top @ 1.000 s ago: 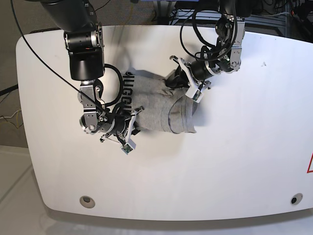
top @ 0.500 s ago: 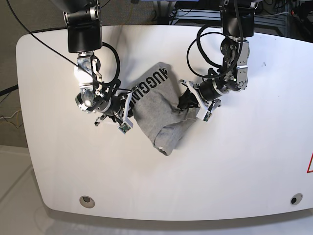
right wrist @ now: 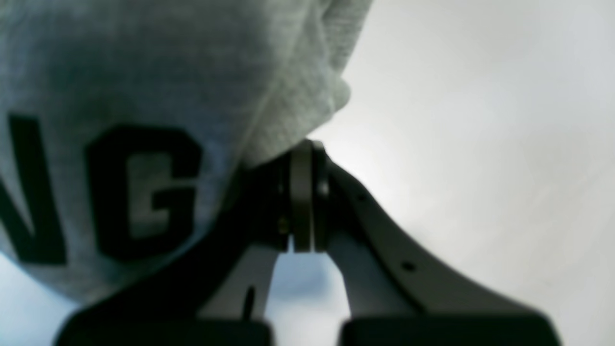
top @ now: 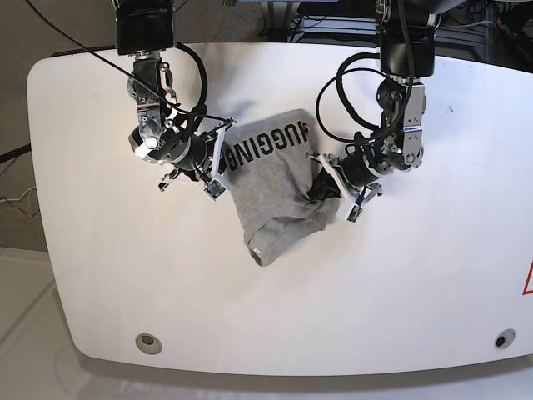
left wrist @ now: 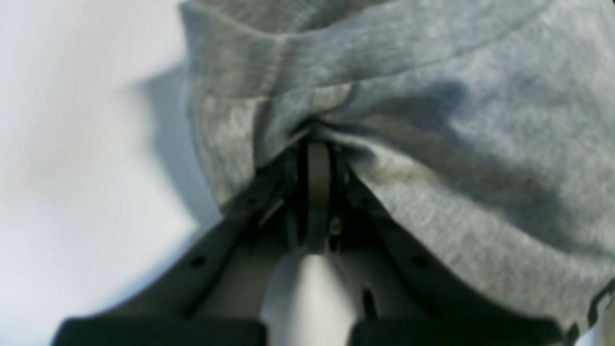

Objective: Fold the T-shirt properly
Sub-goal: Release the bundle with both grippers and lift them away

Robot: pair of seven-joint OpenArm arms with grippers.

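The heather-grey T-shirt (top: 275, 179) hangs bunched between my two grippers over the white table (top: 416, 275), its black "HUGGING" lettering upside down along its far edge. The lower hem droops toward the table's front. On the base view's left, my right gripper (top: 221, 160) is shut on the shirt's edge beside the letters. The right wrist view shows its closed tips (right wrist: 305, 144) pinching cloth next to "NG" on the T-shirt (right wrist: 144, 72). On that view's right, my left gripper (top: 323, 187) is shut on a gathered fold. In the left wrist view its tips (left wrist: 314, 139) are buried in the grey T-shirt (left wrist: 456, 96).
The table has rounded corners, with a round hole near the front left (top: 149, 341) and another near the front right (top: 500, 339). A red mark (top: 528, 279) sits at the right edge. Black cables loop off both arms at the back.
Both grippers kept their grip and carried the shirt. The right arm drew back toward the table's far side, the shirt swung round, and the full lettering now shows.
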